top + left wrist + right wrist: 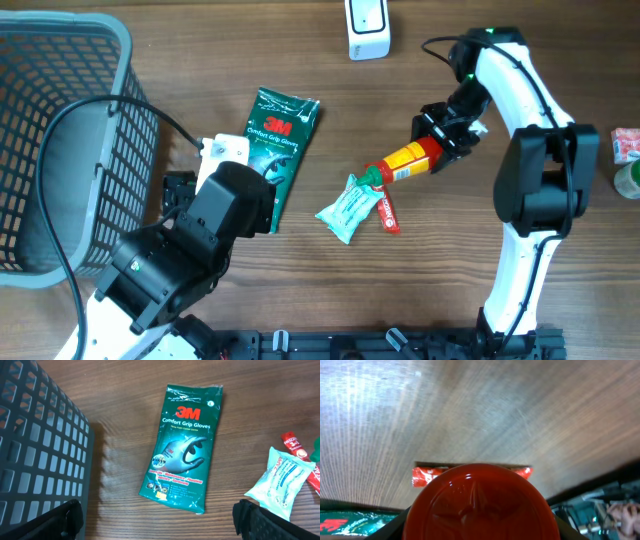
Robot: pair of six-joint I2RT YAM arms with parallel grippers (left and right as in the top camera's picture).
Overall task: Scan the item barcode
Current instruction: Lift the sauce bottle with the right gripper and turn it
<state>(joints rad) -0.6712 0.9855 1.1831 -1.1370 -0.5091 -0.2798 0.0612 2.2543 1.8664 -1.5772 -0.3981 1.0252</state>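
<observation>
Nearest the robot's base, the left gripper (158, 510) is hanging over the wooden table (150, 40) with its jaws spread fully wide and gripping nothing. Its two dark fingers (55, 520) are showing at the lower corners of the left wrist view. Just beyond it, the green 3M glove pack (186, 442) is lying flat. The grey mesh basket (60, 150) is standing to its left.

At mid-table, a teal-and-white sachet (350, 208) and a red sachet (388, 212) are lying side by side, touching.

Further out, the right gripper (437, 143) is clamping the sauce bottle (408, 160) at its base end, jaws partly closed around it. The bottle is tilted, with its green cap (372, 178) pointing down at the sachets. Its red base (479, 505) is filling the lower middle of the right wrist view. The bottle is held up off the table.

At the far edge, a white boxy device (367, 28) is standing, well apart from the bottle.
</observation>
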